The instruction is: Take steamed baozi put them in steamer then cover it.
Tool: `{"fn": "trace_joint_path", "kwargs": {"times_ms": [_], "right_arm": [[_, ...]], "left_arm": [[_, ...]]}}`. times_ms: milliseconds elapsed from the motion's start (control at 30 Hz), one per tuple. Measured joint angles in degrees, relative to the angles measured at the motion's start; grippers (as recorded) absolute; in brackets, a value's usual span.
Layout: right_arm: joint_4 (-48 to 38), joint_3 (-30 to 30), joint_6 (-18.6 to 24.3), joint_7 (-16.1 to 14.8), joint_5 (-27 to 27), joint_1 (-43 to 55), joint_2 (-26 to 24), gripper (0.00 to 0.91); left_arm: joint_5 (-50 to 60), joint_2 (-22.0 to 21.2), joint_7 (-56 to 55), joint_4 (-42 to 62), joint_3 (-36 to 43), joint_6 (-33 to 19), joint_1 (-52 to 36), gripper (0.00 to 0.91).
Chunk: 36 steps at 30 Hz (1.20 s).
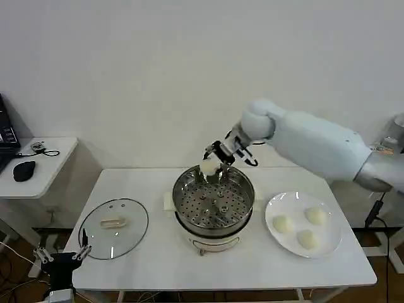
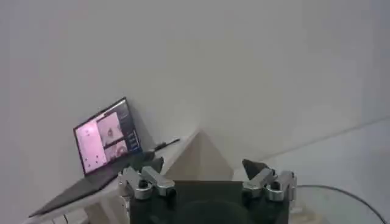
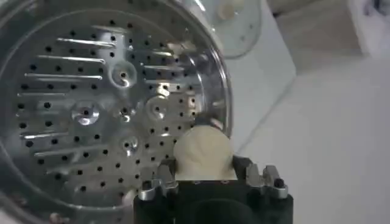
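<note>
- The right gripper (image 1: pixel 212 169) is clamped on one steamed baozi (image 1: pixel 209 167), its fingers pressed against the bun's two sides; it hangs over the far rim of the steamer (image 1: pixel 243 205), so that letting go would drop the bun inside, not on the table.
- In the right wrist view the held baozi (image 3: pixel 203 156) is still well above the perforated floor (image 3: pixel 79 115), near the wall; the floor is bare, so this looks to be the first bun going in.
- The steamer's steel basket rests on a white electric base (image 1: pixel 214 243) at the middle of the white table (image 1: pixel 158 265), within reach of both arms.
- Three more baozi (image 1: pixel 281 223) wait on a white plate (image 1: pixel 274 238) just beside the steamer, on the right arm's side, a short carry away.
- The glass lid (image 1: pixel 136 243) lies flat on the table to the steamer's left, set aside to leave the basket open until filling is done.
- The left gripper (image 1: pixel 62 256) is parked well above the table's near left corner, fingers apart and holding nothing, close to the lid it will likely handle.
</note>
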Motion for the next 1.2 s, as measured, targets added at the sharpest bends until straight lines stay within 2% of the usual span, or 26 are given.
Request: {"fn": "trace_joint_path", "kwargs": {"times_ms": [333, 700, 767, 800, 833, 1033, 1200], "right_arm": [[-2.79, -0.59, 6.47, 2.86, -7.04, -3.00, 1.70, 0.635], [-6.43, 0.09, 11.33, 5.64, -13.72, -5.31, 3.92, 0.645], [-7.15, 0.25, 12.03, 6.09, -14.72, -5.58, 4.34, 0.685], [-7.48, 0.32, 12.33, 6.30, -15.19, -5.70, 4.53, 0.836], [-7.76, 0.37, 12.66, 6.57, -15.69, -5.84, 4.69, 0.907], [-7.82, 0.28, 13.44, 7.39, -16.11, -5.87, 4.69, 0.907], [-6.17, -0.40, 13.03, 6.90, -14.06, -4.55, 3.65, 0.907]], "left_arm": [[0.09, -0.16, -0.05, 0.38, 0.03, -0.01, -0.25, 0.907], [0.15, -0.49, -0.08, 0.41, 0.07, 0.01, -0.30, 0.907], [0.15, -0.52, -0.12, 0.36, 0.07, 0.00, -0.26, 0.907], [0.15, -0.55, -0.12, 0.32, 0.06, 0.00, -0.26, 0.907], [0.15, -0.55, -0.14, 0.23, 0.05, 0.00, -0.24, 0.907], [0.20, -0.62, -0.19, -0.50, 0.05, -0.03, 0.01, 0.907], [0.20, -0.59, -0.25, -0.54, 0.11, -0.08, -0.18, 0.907]]}}
